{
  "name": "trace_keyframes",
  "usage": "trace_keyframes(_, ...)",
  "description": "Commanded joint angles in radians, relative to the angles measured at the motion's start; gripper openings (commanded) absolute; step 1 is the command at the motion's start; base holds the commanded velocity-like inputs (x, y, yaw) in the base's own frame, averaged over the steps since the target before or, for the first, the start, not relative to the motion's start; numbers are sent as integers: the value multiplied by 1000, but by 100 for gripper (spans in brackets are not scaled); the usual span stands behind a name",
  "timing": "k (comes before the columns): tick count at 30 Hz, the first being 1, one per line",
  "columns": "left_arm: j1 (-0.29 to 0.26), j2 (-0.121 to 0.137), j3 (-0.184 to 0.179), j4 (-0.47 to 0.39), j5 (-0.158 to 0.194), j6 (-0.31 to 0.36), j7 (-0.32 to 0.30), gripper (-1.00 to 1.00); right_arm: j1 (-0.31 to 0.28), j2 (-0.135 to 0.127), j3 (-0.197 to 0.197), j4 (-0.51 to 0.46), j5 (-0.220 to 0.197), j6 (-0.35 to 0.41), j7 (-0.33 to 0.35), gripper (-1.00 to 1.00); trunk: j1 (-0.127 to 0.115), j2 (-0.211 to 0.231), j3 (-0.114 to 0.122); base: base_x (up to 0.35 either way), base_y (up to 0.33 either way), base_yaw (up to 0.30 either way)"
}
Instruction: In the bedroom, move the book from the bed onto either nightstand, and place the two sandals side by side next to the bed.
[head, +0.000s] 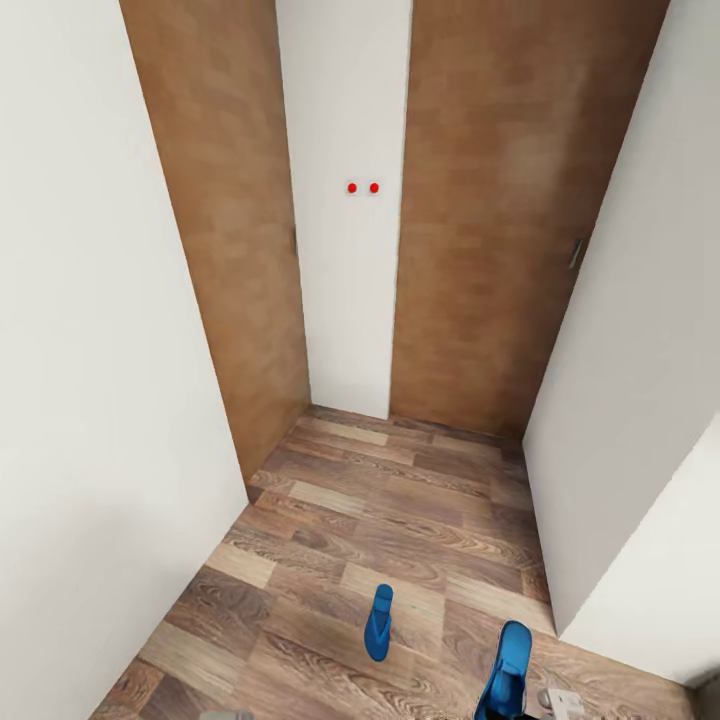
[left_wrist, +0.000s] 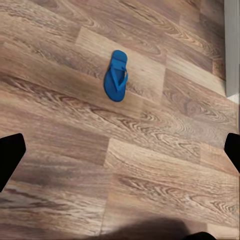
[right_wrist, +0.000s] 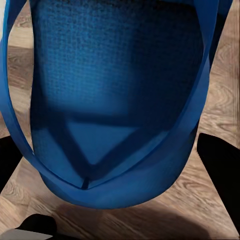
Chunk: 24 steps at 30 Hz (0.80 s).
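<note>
2 blue sandals are in front of us, one on the wood-plank floor and the other held up off it by our right gripper. Through the right wrist camera we see its 2 dark fingers set wide apart on either side of the near sandal, whose rounded end and V-shaped strap crowd the lens. From the head camera that same sandal is at the lower right, its long axis running away from us with a slight lean to the right, a pale grey part of the right arm just beside it. Our left gripper hangs above bare planks with its fingers spread far apart at the 2 edges of the left wrist picture, nothing between them. Beyond it lies the other sandal, flat, sole down, strap up, plain bright blue and slim. In the head view this second sandal points its heel almost straight ahead towards the far wall, lying left of the first and apart from it. 2 brown wooden doors flank that white wall, which bears 2 small red dots.
</note>
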Motion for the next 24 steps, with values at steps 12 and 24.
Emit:
trace_keyframes(12, -1, -1, 7, 0, -1, 0, -8, 100, -2, 0, 7, 5, -8, -7, 4, -100, 0, -1, -1, 0, 0, -283)
trace_keyframes(24, -1, -1, 7, 0, -1, 0, -8, 100, -2, 0, 7, 5, -8, -7, 3, -100, 0, -1, -1, 0, 0, -188)
